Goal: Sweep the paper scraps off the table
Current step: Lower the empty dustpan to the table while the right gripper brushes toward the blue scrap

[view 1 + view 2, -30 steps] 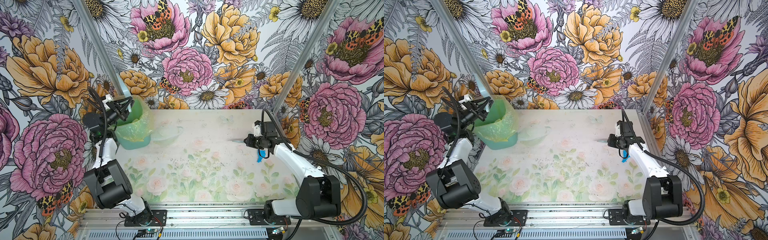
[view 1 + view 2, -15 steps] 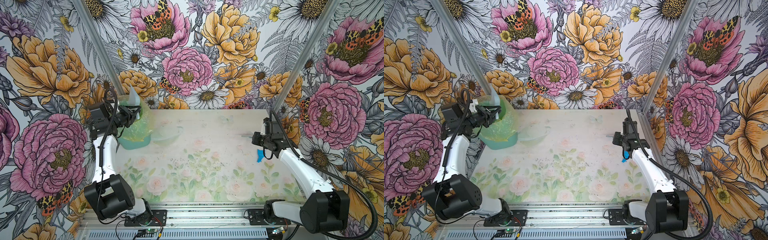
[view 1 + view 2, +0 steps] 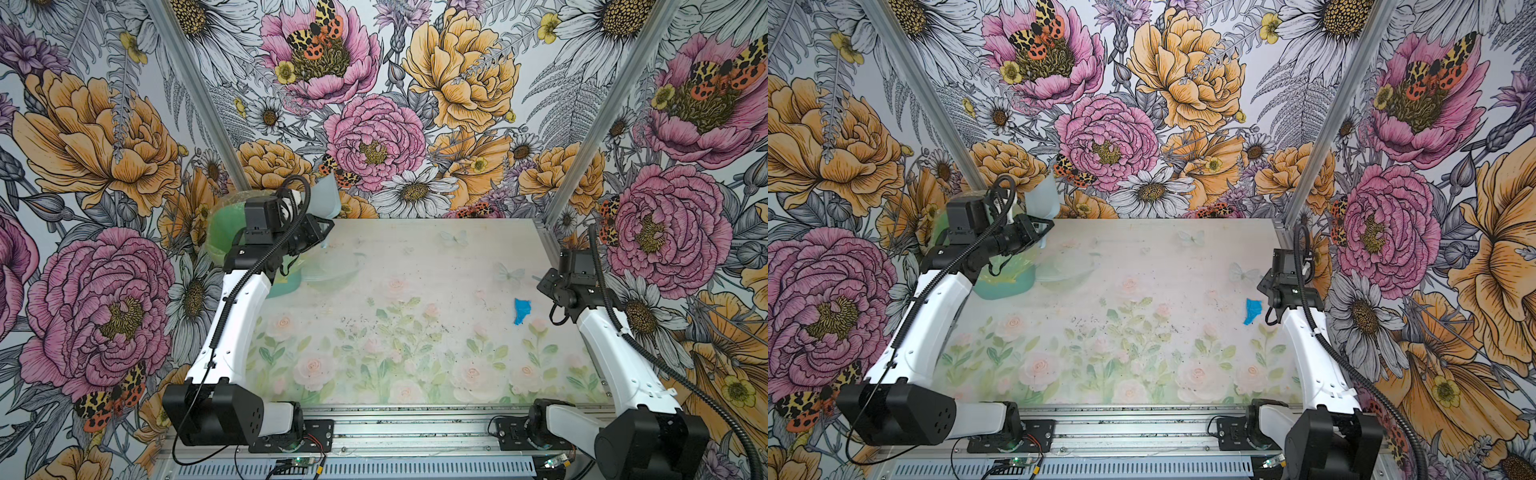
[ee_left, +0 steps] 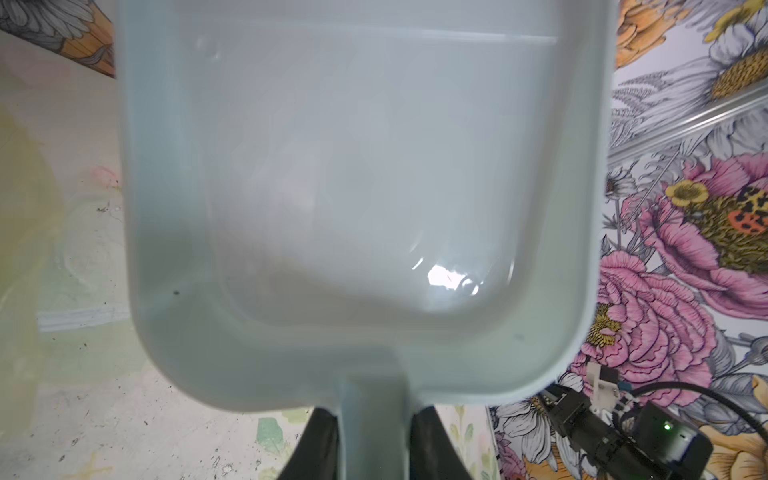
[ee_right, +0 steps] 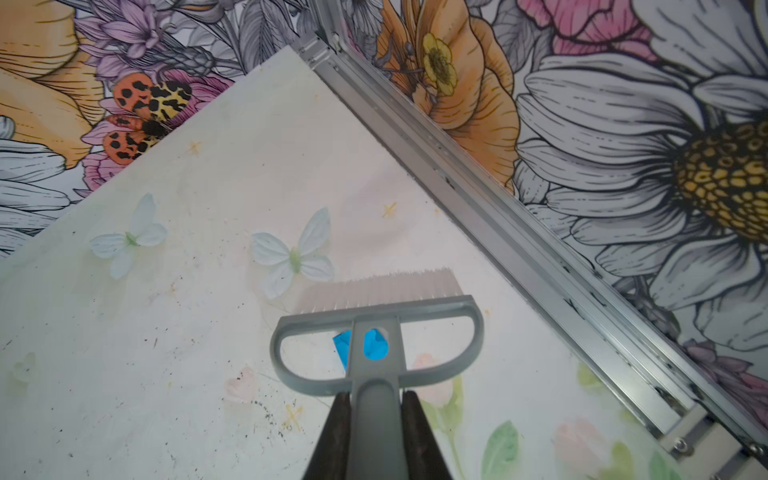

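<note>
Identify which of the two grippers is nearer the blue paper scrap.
The right gripper, shut on the grey brush, just beside the blue scrap; the left gripper holds the dustpan across the table by the green bin.

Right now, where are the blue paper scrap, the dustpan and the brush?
blue paper scrap (image 3: 522, 311): in a top view, middle of the wad.
dustpan (image 4: 365, 174): left wrist view, inside floor of the pan.
brush (image 5: 376, 307): right wrist view, grey crossbar holding the bristles.
</note>
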